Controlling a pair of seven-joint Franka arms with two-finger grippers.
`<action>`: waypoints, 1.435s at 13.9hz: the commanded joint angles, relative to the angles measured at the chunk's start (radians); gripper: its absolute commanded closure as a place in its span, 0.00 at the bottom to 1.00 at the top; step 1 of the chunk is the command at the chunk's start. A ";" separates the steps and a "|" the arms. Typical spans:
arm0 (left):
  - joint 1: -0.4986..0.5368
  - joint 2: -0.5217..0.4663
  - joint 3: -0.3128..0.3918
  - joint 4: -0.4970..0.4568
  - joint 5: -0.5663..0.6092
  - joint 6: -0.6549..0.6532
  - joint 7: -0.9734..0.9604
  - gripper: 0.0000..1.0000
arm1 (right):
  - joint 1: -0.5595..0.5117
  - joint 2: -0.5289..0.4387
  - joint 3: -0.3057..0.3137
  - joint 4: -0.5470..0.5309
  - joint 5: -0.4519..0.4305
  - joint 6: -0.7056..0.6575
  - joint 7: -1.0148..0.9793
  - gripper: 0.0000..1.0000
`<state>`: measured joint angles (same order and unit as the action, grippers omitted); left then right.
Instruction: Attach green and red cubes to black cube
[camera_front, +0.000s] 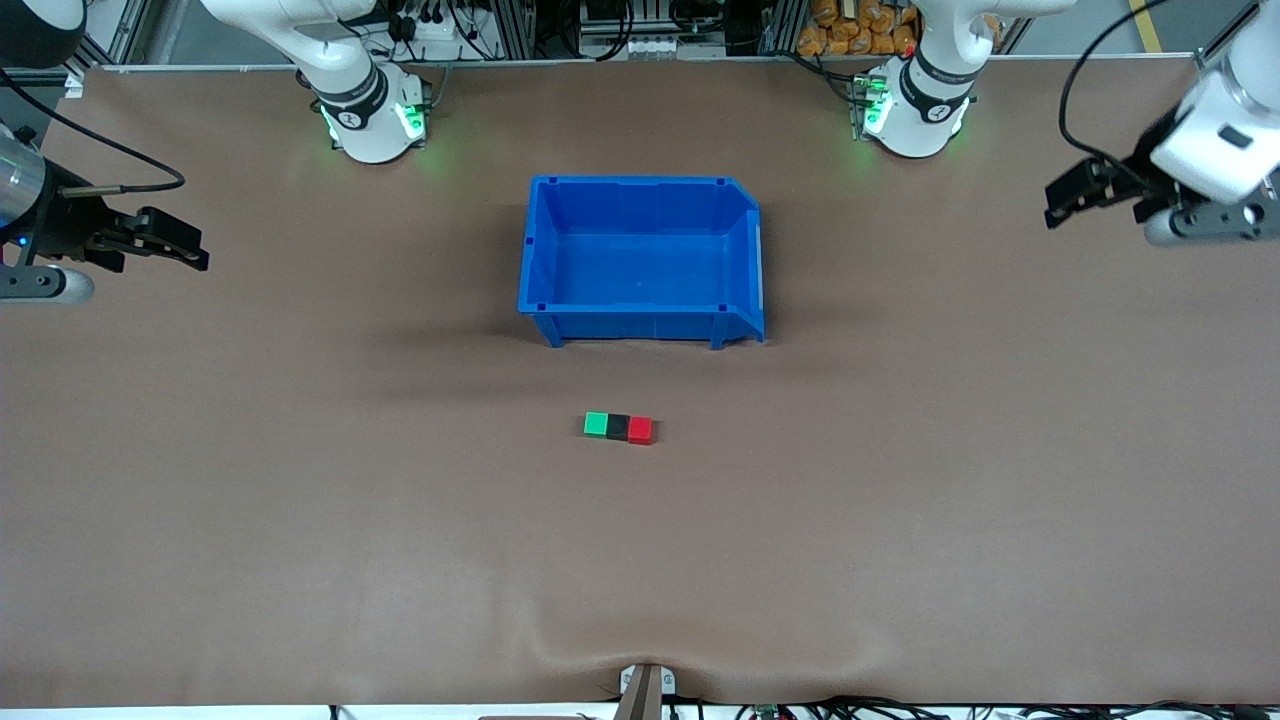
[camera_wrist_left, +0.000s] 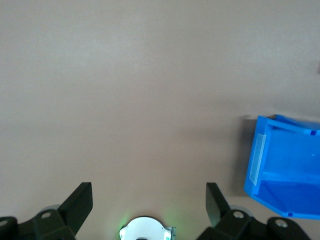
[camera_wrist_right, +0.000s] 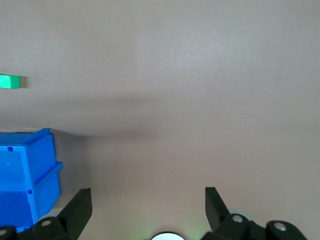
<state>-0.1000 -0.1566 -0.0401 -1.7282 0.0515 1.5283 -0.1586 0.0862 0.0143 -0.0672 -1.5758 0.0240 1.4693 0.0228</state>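
The green cube (camera_front: 596, 424), the black cube (camera_front: 618, 427) and the red cube (camera_front: 641, 430) sit in one row on the table, touching, the black one in the middle. The row lies nearer to the front camera than the blue bin (camera_front: 742, 232). The green cube (camera_wrist_right: 10, 81) also shows at the edge of the right wrist view. My left gripper (camera_front: 1062, 200) hangs open and empty over the left arm's end of the table. My right gripper (camera_front: 185, 245) hangs open and empty over the right arm's end. Both are well away from the cubes.
An empty blue bin (camera_wrist_left: 260, 160) stands mid-table, between the arm bases and the cubes, and its corner (camera_wrist_right: 45, 150) shows in the right wrist view. Brown table surface (camera_front: 900, 500) stretches around the cubes. A small bracket (camera_front: 645, 685) sits at the table's front edge.
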 joint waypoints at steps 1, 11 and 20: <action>0.025 -0.044 -0.029 -0.028 -0.004 -0.002 -0.001 0.00 | -0.020 -0.025 0.012 -0.024 -0.007 0.003 0.013 0.00; 0.028 0.029 -0.027 0.085 0.001 -0.065 0.010 0.00 | -0.019 -0.024 0.014 -0.023 -0.007 0.006 0.014 0.00; 0.059 0.028 -0.020 0.093 -0.002 -0.079 0.033 0.00 | -0.019 -0.022 0.014 -0.021 -0.007 0.011 0.014 0.00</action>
<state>-0.0514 -0.1397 -0.0526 -1.6698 0.0515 1.4750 -0.1461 0.0861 0.0143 -0.0688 -1.5789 0.0235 1.4738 0.0256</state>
